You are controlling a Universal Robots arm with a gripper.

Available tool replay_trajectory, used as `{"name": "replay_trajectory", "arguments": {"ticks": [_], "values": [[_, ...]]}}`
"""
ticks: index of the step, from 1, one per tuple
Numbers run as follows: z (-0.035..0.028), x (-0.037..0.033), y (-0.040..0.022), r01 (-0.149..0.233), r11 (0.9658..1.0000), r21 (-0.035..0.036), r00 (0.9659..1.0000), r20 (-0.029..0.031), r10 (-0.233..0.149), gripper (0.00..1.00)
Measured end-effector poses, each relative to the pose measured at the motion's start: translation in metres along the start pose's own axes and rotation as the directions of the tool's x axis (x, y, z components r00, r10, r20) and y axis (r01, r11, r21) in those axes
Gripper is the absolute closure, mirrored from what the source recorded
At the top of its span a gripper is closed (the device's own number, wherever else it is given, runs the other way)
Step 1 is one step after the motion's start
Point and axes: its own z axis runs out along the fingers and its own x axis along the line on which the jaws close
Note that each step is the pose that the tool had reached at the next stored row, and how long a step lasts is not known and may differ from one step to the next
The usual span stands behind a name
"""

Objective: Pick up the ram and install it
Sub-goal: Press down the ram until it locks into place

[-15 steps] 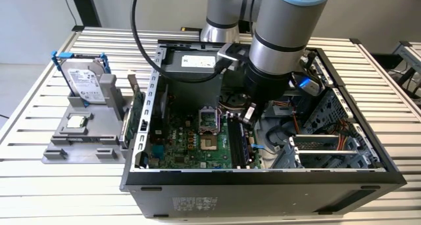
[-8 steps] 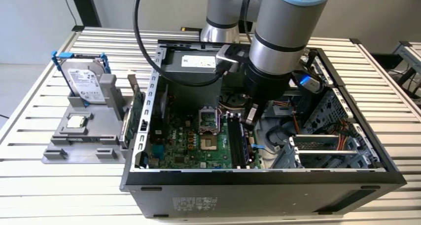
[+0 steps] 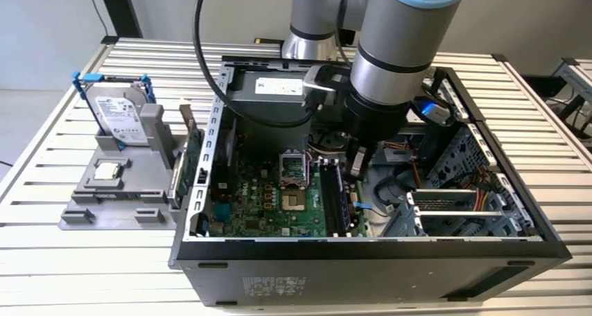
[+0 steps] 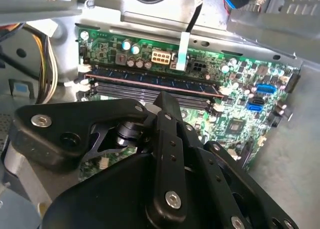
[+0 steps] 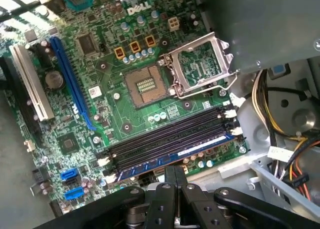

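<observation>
The ram (image 5: 200, 148) is a long dark blue stick with a pale label. It lies along the motherboard slot farthest from the processor socket (image 5: 145, 86). It also shows in the second wrist view (image 4: 150, 82) and in the exterior view (image 3: 351, 202). My gripper (image 3: 356, 165) reaches down into the open computer case (image 3: 370, 250), right over the middle of that stick. Its two black fingers (image 5: 170, 176) are pressed together with nothing between them. Their tip (image 4: 167, 100) is above the ram's upper edge; it does not touch.
The metal drive cage (image 3: 453, 205) and bundles of cables (image 5: 272, 114) crowd the side next to the slots. Outside the case stand a grey fixture (image 3: 111, 205), a silver hard drive in a blue frame (image 3: 120, 115) and an upright green card (image 3: 190, 165).
</observation>
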Motion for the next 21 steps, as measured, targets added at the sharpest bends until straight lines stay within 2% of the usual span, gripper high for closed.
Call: {"name": "replay_trajectory", "arguments": {"ticks": [3,6,8,13,17,21], "values": [[0.0,0.0,0.0,0.039,0.9993,-0.0004,0.9993,0.0004,-0.039,1.0],[0.0,0.0,0.0,0.078,0.9969,-0.0007,0.9969,0.001,-0.078,1.0],[0.0001,0.0,0.0,0.106,0.9944,-0.0009,0.9944,0.0014,-0.106,1.0],[0.0,-0.0002,0.0,0.173,0.985,-0.0014,0.985,0.002,-0.173,1.0],[0.0001,-0.0004,0.0001,0.238,0.9713,-0.0019,0.9713,0.0031,-0.238,1.0],[0.0001,-0.0005,0.0002,0.295,0.9555,-0.0023,0.9555,0.0039,-0.295,1.0]]}}
